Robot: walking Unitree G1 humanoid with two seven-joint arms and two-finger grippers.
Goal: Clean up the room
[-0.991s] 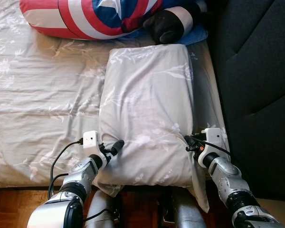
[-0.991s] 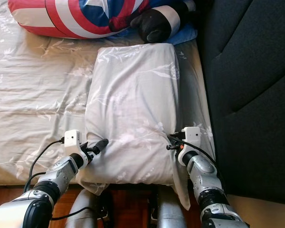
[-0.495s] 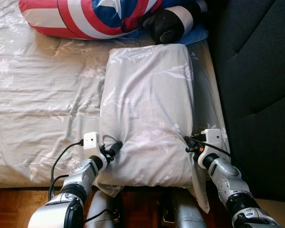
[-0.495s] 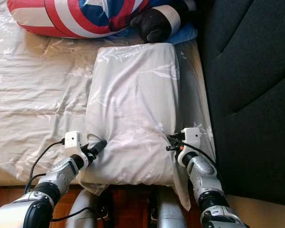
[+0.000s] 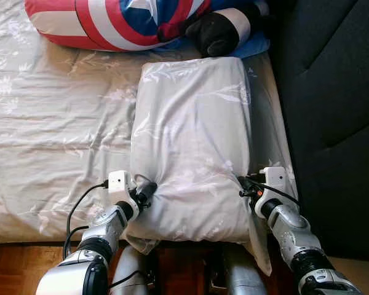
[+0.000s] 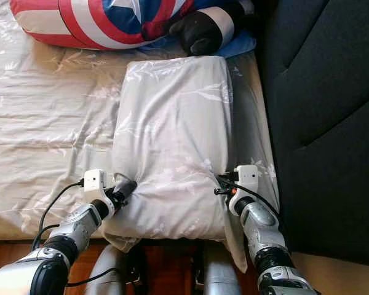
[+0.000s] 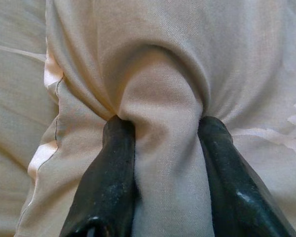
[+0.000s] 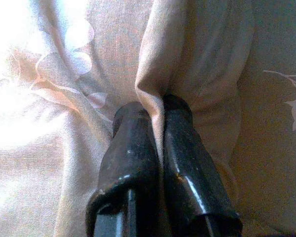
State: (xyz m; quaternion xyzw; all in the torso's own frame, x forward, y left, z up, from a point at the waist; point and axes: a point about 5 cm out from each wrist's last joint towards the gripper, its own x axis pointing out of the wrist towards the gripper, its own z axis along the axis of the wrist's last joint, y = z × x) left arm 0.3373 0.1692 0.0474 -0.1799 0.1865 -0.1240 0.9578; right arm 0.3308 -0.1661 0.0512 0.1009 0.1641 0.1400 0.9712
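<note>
A pale grey pillow (image 5: 194, 141) with a faint leaf print lies lengthwise on the bed, its near end over the bed's front edge. My left gripper (image 5: 146, 190) pinches a thick fold of the pillow's near left edge; in the left wrist view the cloth (image 7: 160, 148) bulges between the two black fingers (image 7: 106, 187). My right gripper (image 5: 245, 187) grips the near right edge, with a thin fold of pillowcase (image 8: 155, 84) caught between its nearly closed fingers (image 8: 130, 148).
A red, white and blue shield cushion (image 5: 117, 21) and a black plush toy (image 5: 221, 31) lie at the bed's far side. A dark padded headboard (image 5: 332, 110) stands on the right. The wrinkled sheet (image 5: 55, 129) spreads left. Wooden floor (image 5: 12, 273) shows below.
My left gripper has closed on the pillow's edge, bunching the cloth. The right gripper holds as before.
</note>
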